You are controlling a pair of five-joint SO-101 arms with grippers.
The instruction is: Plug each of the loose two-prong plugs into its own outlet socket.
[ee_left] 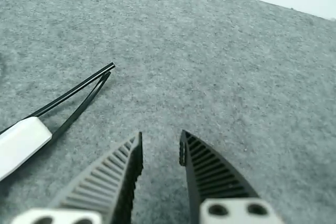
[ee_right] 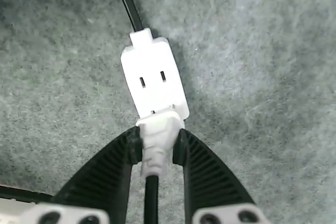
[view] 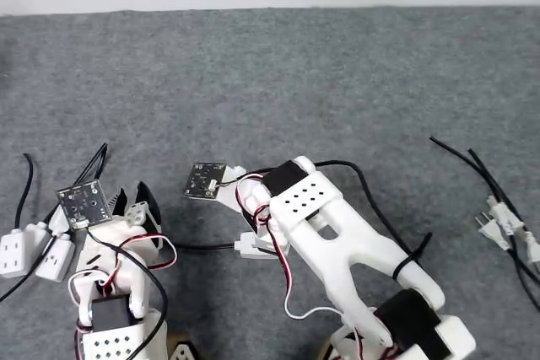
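No text, labels or numbers I can actually read anywhere here. The white outlet socket [ee_right: 152, 80] only has its two slots on the face, and the plug [ee_right: 157, 136] touching its end is plain white. The small circuit board [view: 205, 180] has dots and components on it, but any print there is too small to make out.
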